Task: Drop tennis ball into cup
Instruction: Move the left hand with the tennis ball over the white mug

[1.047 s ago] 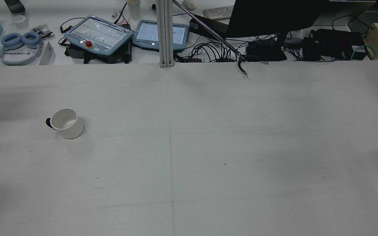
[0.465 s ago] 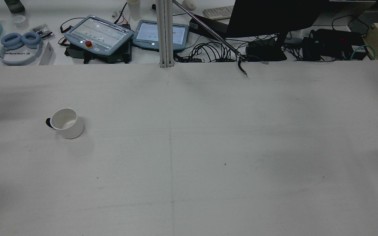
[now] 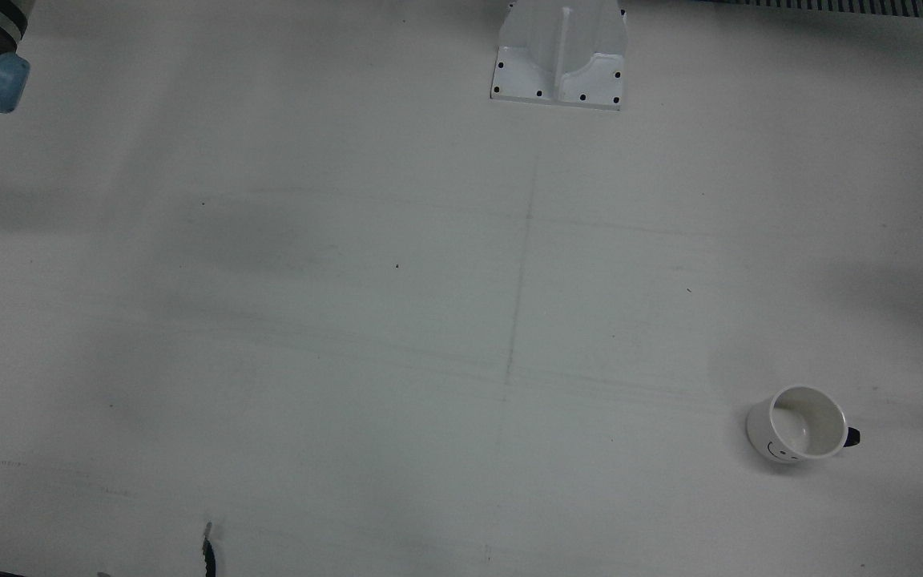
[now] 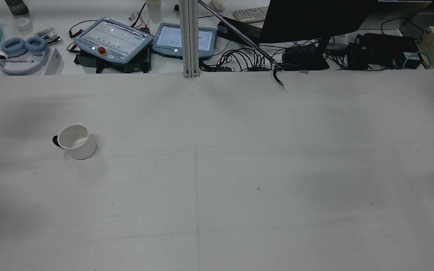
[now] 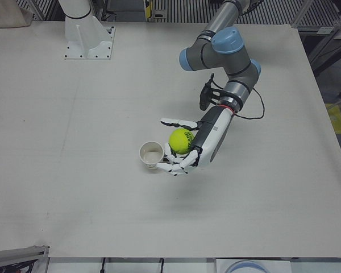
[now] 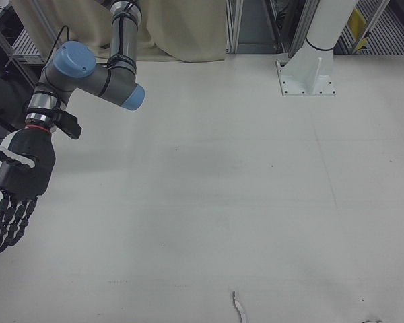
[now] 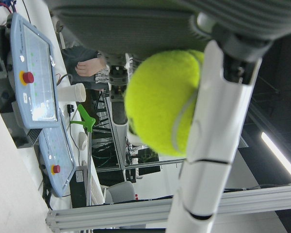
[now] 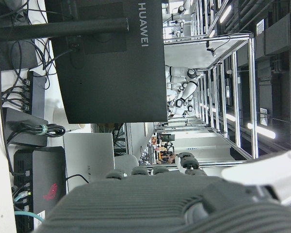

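My left hand (image 5: 188, 149), white-fingered with a dark palm, is clamped around the yellow-green felt tennis ball (image 5: 181, 141), held above the white desk (image 5: 159, 227) just beside the white ceramic cup (image 5: 151, 154), whose rim sits toward the desk's left edge on my side. The cup stands upright and the ball is not in it. My right hand (image 6: 12, 188) is held level above the desk near its right edge, fingers straight, apart and holding nothing.
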{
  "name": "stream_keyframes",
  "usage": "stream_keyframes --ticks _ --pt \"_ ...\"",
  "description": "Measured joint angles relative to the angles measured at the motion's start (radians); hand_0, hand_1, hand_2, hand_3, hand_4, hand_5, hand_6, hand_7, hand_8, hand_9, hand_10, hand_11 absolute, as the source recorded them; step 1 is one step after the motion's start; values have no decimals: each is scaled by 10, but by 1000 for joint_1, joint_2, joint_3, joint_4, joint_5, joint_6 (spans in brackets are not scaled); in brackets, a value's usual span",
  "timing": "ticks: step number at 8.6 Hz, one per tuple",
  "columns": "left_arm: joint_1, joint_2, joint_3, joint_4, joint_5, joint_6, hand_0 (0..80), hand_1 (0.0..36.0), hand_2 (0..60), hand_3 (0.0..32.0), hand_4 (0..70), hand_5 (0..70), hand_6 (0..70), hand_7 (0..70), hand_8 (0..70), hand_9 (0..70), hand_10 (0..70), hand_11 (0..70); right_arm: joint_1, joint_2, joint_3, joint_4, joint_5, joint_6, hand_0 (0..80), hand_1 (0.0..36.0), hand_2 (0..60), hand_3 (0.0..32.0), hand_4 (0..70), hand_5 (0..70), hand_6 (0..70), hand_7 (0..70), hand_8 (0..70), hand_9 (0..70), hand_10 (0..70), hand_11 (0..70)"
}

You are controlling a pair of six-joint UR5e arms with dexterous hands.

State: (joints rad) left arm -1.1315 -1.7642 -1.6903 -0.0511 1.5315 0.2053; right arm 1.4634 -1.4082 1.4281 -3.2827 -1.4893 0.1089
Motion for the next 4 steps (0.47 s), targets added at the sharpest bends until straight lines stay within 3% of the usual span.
stream_keyframes --ticks 2,4 --pt "107 -26 7 3 -43 26 773 224 67 0 228 291 700 700 610 622 217 332 0 0 0 0 0 0 0 0 0 0 0 0 0 0 0 0 0 0" --pt "154 -31 22 -10 -68 47 768 226 60 0 224 292 700 700 612 622 218 334 0 0 0 0 0 0 0 0 0 0 0 0 0 0 0 0 0 0"
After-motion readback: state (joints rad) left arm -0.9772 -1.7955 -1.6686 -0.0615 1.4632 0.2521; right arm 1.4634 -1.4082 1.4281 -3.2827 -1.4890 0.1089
